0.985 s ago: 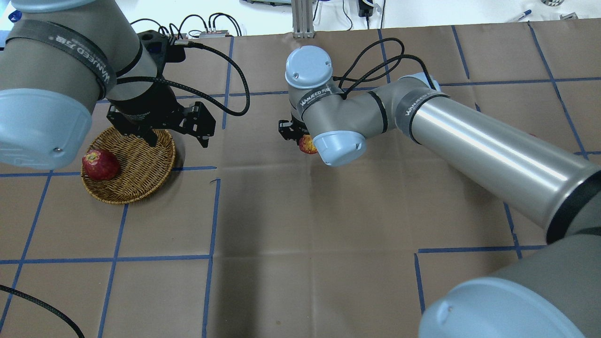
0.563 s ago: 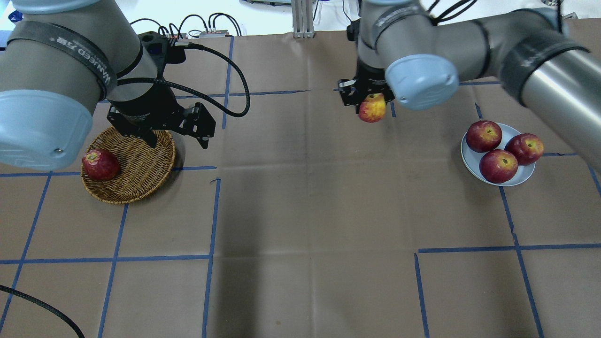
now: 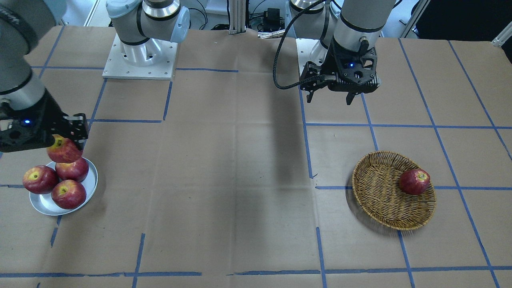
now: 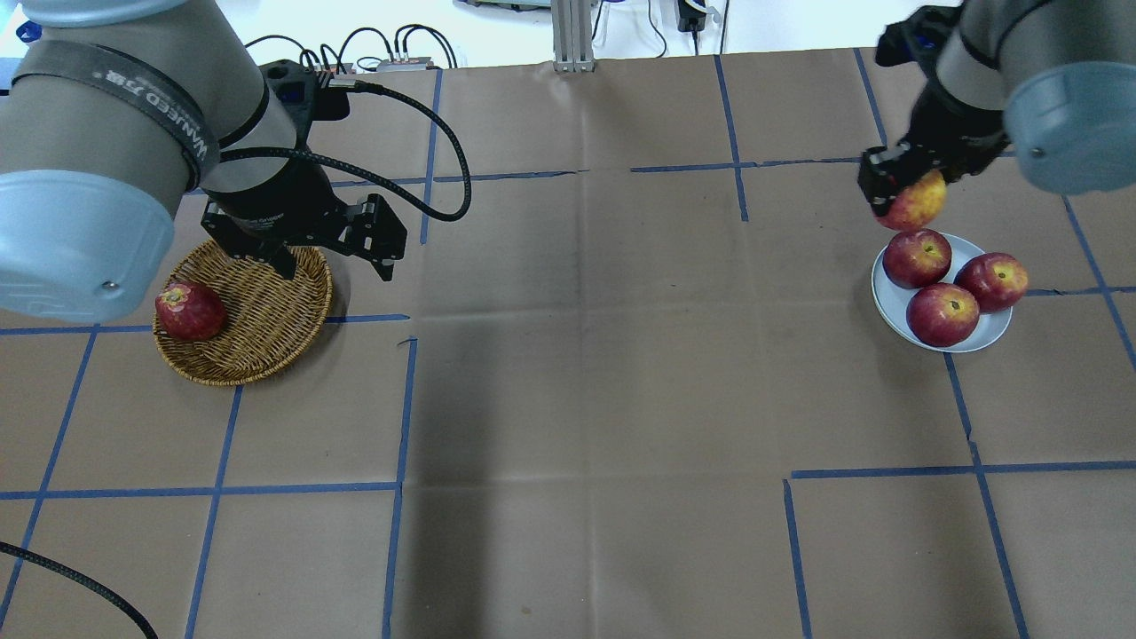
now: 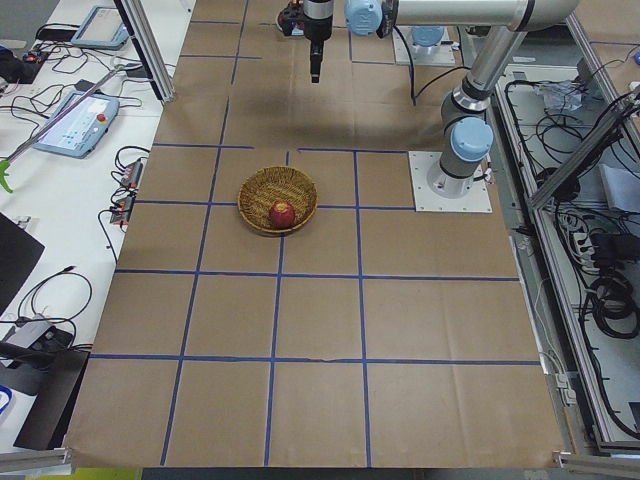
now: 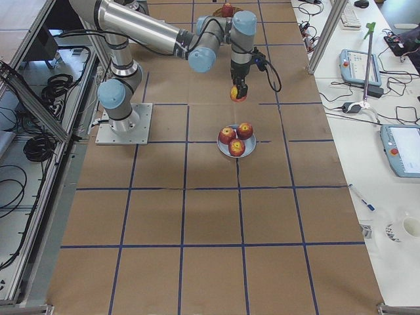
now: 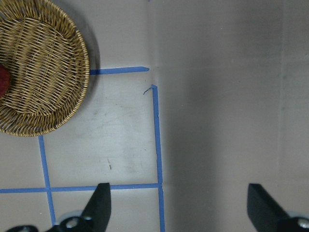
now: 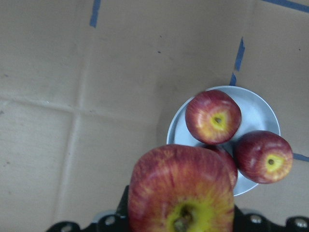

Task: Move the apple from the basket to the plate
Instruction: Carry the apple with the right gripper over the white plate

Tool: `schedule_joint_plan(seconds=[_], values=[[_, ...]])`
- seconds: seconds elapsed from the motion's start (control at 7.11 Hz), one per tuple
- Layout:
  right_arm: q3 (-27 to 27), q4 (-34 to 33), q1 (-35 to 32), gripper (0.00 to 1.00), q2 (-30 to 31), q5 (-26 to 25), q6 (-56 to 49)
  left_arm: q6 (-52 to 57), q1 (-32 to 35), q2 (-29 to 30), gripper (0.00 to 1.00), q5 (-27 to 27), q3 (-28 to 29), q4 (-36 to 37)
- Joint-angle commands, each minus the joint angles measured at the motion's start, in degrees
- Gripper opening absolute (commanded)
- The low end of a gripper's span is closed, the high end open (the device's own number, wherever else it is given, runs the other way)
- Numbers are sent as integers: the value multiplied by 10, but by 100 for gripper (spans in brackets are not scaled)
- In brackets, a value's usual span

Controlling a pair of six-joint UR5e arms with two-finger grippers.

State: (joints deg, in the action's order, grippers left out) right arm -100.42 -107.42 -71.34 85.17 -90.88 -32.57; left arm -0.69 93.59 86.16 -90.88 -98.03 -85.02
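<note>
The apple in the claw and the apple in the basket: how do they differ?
Colour: the held apple shows a broad yellow-orange patch; the basket apple is darker, nearly all red. Support: the held apple hangs in the air in the right gripper near the plate; the basket apple rests in the basket by its rim. Both are red-skinned and similar in size.

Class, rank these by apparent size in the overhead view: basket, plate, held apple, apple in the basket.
1. basket
2. plate
3. held apple and basket apple: they look alike; the held one is raised and partly hidden, so no ranking.
</note>
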Motion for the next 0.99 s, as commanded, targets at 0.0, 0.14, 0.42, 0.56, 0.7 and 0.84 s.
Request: schedule_joint_plan(seconds=[0.0, 0.14, 0.42, 0.56, 0.7, 0.84], values=[[-45, -54, 69, 28, -1, 25, -89, 1, 0, 0, 99, 0, -1, -1], [-86, -132, 76, 28, -9, 25, -96, 0, 0, 0, 99, 0, -1, -1], [-104, -197, 80, 28, -48, 25, -111, 0, 0, -1, 99, 0, -1, -1], [-106, -211, 84, 28, -59, 25, -111, 0, 0, 0, 99, 0, -1, -1], [-106, -219, 84, 28, -71, 24, -111, 0, 0, 0, 99, 0, -1, -1], [-105, -220, 84, 28, -74, 24, -111, 0, 0, -1, 99, 0, -1, -1]])
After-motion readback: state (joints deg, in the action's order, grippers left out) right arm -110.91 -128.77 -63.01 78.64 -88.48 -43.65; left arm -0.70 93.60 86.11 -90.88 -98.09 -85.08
